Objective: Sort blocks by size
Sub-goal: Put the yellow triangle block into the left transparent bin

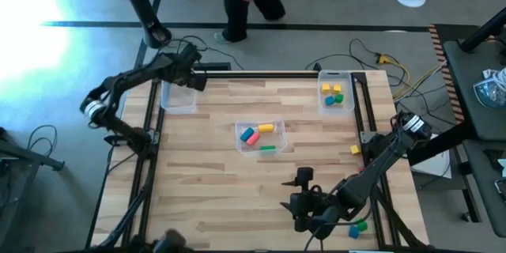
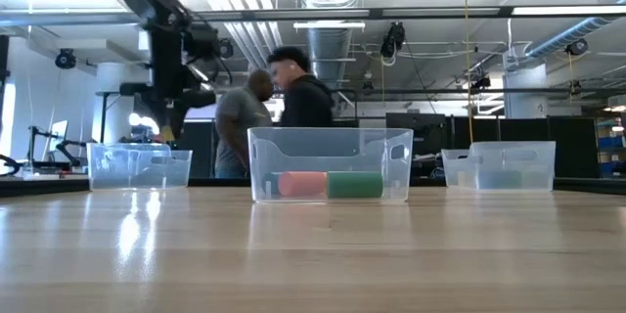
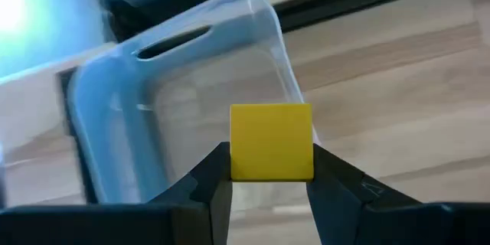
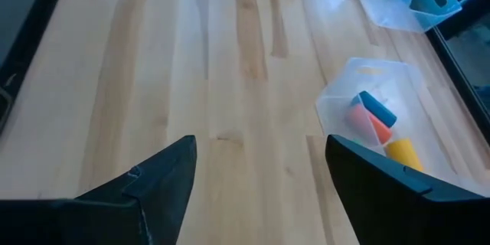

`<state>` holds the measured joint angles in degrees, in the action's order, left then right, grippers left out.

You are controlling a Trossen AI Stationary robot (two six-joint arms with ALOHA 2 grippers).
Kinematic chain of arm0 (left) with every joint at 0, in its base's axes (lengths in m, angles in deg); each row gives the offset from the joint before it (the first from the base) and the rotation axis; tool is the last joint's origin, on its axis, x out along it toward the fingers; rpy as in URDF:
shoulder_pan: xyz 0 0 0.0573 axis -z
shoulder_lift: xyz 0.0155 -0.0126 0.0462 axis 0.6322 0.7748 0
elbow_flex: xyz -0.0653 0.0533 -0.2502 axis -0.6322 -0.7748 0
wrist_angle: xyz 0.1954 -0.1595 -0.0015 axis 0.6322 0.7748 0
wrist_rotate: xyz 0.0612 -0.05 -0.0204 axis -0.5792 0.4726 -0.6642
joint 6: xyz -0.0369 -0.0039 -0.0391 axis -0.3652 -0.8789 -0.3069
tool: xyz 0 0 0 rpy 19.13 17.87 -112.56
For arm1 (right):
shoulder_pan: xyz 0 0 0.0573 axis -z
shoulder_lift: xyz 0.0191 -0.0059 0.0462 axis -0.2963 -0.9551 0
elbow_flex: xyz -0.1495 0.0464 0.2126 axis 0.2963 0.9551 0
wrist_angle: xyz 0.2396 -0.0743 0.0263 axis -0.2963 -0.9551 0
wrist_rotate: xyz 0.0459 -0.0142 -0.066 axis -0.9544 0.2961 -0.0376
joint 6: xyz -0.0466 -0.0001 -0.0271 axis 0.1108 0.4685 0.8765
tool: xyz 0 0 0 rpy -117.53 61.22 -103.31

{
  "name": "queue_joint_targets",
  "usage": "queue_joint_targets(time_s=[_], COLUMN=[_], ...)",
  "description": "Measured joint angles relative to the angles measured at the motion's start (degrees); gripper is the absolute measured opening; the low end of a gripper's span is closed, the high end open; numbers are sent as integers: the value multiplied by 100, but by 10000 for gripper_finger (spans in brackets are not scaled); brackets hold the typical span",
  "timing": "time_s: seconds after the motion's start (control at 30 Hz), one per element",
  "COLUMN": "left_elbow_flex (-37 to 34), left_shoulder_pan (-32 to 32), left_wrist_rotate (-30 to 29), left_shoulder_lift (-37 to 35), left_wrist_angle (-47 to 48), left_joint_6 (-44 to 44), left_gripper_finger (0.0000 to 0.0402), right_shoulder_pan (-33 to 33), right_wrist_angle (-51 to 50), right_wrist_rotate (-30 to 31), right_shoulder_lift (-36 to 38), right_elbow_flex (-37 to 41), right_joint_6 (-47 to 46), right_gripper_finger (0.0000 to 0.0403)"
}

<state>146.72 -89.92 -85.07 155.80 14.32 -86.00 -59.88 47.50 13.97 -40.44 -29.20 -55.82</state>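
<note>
The left gripper (image 3: 269, 170) is pinching a yellow block (image 3: 271, 142) above the clear bin (image 1: 178, 97) at the table's far left corner. The right gripper (image 4: 260, 176) is hovering with fingers spread near the front edge, where two blocks (image 1: 357, 227), seemingly green and blue, are lying.

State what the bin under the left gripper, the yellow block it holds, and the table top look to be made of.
Bin: clear, glossy plastic; the wood shows through its walls.
Yellow block, clamped in the left gripper: solid-coloured and matte, probably painted wood or plastic; the look leaves it open.
Table top: light wood planks with visible grain and a slight sheen.
</note>
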Motion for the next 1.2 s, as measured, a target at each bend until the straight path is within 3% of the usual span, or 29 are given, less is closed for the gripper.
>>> queue_joint_targets(time_s=[0.13,0.27,0.47,0.6,1.2], left_elbow_flex=[302,394,471,476,509], left_shoulder_pan=[-463,-741,-755,-843,-925], left_wrist_rotate=[427,439,497,496,534], left_shoulder_lift=[573,1022,1373,1470,2132], left_wrist_angle=[141,208,138,-6,-27], left_joint_6=[115,111,336,353,555], left_gripper_finger=[117,117,117,117,117], right_shoulder_pan=[23,-4,8,59,57], right_wrist_angle=[-42,-491,-1250,-1377,-1401], right_wrist_rotate=[-92,-99,565,685,340], right_shoulder_lift=[0,131,551,780,849], right_elbow_flex=[0,7,7,7,7], right_joint_6=[-20,-300,-833,-965,-921], right_gripper_finger=[279,269,259,260,274])
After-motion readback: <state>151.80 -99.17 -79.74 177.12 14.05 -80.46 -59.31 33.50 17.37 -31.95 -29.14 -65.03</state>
